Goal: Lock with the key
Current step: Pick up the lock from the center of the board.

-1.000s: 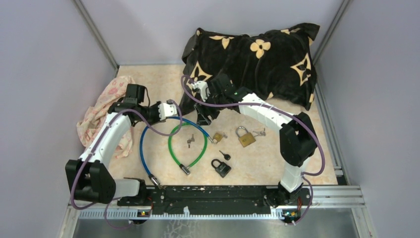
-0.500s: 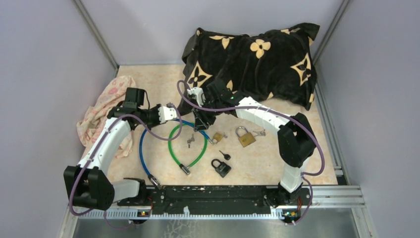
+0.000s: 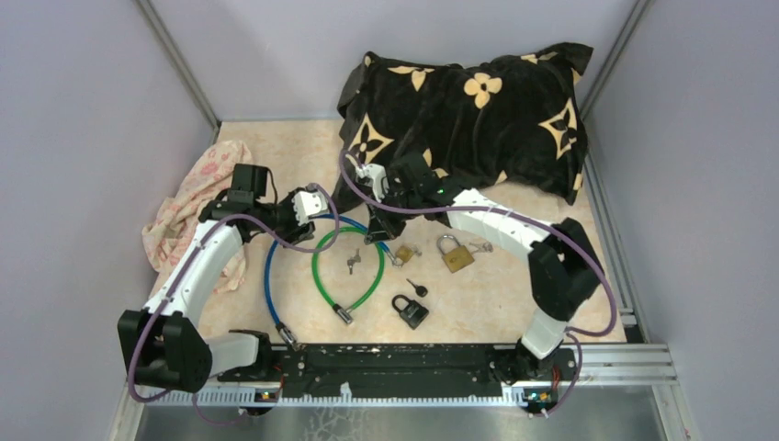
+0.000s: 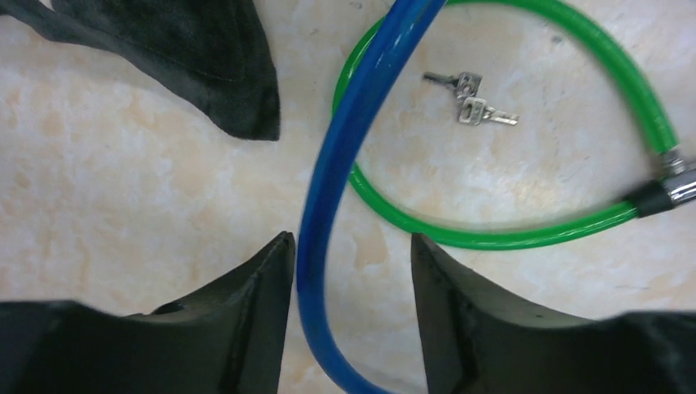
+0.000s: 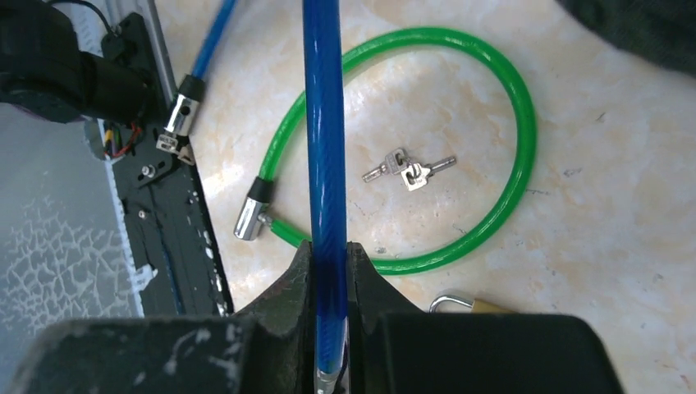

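Observation:
A blue cable lock (image 3: 268,276) arcs from the near rail up to the table's middle. My right gripper (image 5: 330,250) is shut on this blue cable (image 5: 326,148) close to its metal tip, and shows in the top view (image 3: 375,233) just in front of the pillow. My left gripper (image 4: 351,246) is open; the blue cable (image 4: 327,189) passes between its fingers, close to the left one. A green cable lock (image 3: 314,268) lies in a loop on the table, with a pair of silver keys (image 3: 353,263) inside it. The same keys (image 5: 406,170) and the green lock's head (image 5: 249,215) show in the right wrist view.
A small brass padlock (image 3: 402,253), a larger brass padlock (image 3: 455,254) with keys (image 3: 481,245), a black padlock (image 3: 410,310) and a black key (image 3: 416,287) lie to the right. A black patterned pillow (image 3: 478,110) fills the back. Pink cloth (image 3: 188,207) lies left.
My left gripper has opened and let go of the blue cable. My right gripper has moved slightly toward the near rail and closed on the cable's end.

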### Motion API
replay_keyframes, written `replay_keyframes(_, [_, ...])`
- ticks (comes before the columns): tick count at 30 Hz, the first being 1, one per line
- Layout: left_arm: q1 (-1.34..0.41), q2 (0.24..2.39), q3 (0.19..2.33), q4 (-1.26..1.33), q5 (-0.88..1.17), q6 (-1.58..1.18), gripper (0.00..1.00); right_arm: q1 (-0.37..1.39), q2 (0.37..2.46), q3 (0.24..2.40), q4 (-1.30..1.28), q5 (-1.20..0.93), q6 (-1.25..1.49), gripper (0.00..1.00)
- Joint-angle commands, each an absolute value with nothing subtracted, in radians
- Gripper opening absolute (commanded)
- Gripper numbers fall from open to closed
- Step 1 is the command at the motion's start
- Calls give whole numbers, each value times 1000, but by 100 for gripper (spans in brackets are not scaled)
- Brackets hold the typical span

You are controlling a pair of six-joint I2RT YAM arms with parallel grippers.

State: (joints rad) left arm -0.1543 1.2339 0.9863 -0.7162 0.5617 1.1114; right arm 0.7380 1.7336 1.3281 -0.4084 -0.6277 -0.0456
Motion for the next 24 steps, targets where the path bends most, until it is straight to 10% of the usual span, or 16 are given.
replay_keyframes(1, [-131, 1161, 979, -732, 683, 914, 67, 734, 1525, 1290, -223, -664, -7, 0])
replay_keyframes(6, [-72, 1022, 893, -677, 723, 710, 98, 606, 1384, 1199, -110, -795, 104, 0])
replay_keyframes(24, [-37, 696, 721, -545, 784, 504, 99, 512, 1041, 1283, -158, -790, 82, 0])
